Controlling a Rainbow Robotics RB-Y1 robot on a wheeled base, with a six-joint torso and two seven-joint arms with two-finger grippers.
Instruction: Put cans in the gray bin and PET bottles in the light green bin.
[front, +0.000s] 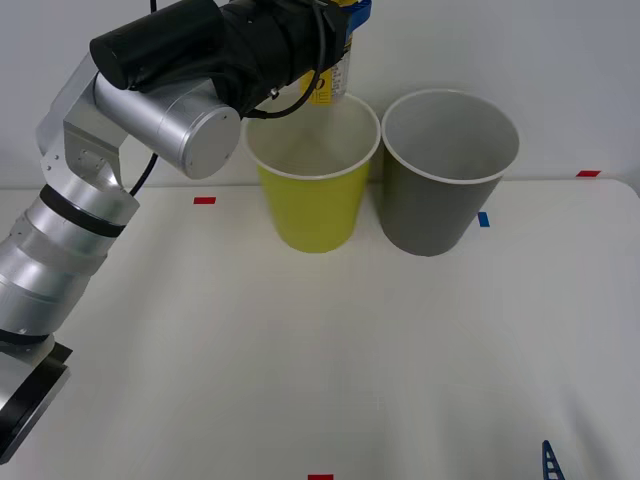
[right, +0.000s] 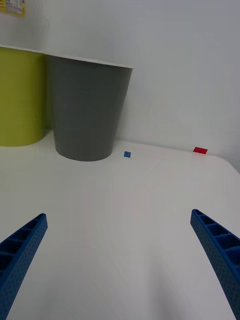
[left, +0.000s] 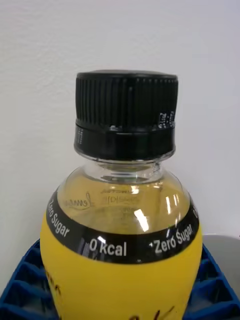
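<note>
Still risked a miss: PET bottle (left: 120, 225), yellow-bodied and dark-capped, hung above the mouth of the light green bin (front: 313, 195), but could have clipped the rim on release and tumbled onto the worktop (front: 300, 370) or toward the neighbouring gray bin (front: 440, 190). Sat clamped between the ribbed blue fingers of the left gripper (front: 345, 20). Right gripper (right: 120, 260) waited splayed and empty, low over the worktop.
</note>
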